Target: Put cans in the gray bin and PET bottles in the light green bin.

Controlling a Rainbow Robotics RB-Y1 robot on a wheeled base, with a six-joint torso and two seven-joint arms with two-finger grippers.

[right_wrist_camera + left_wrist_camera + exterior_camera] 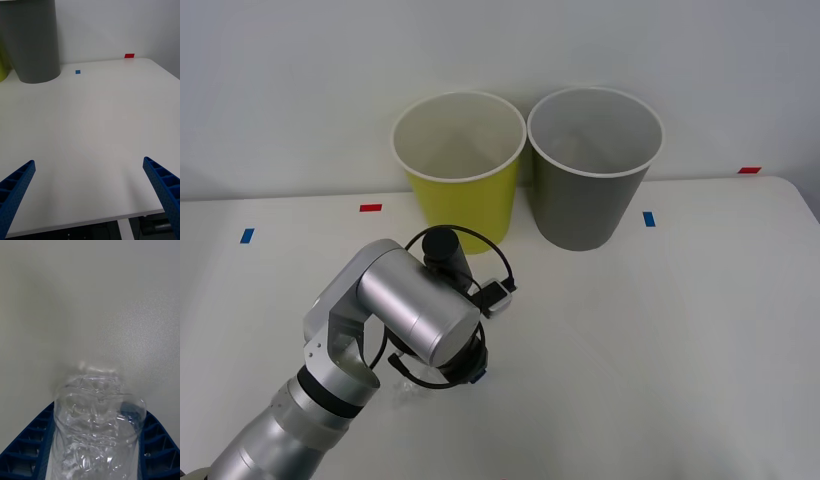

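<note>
White table [660, 330] meets a pale wall [300, 80]. Clear PET bottle [98, 420] sits between the left gripper [95, 450] fingers, clamped; right gripper [90, 198] jaws spread apart.

The PET bottle [98, 420] is clear, glossy plastic, crinkled and catching small highlights, pressed between the ribbed, matt blue plastic fingers [26, 450] of the left end effector [95, 453]. The left arm [395, 305] is brushed, satin-grey metal with black joints and thin black cables. The right end effector [90, 195] has the same ribbed blue fingers. The desk [660, 340] is smooth, matt white. The light green bin [465, 195] and gray bin [585, 205] look like smooth matt plastic with pale insides.
</note>
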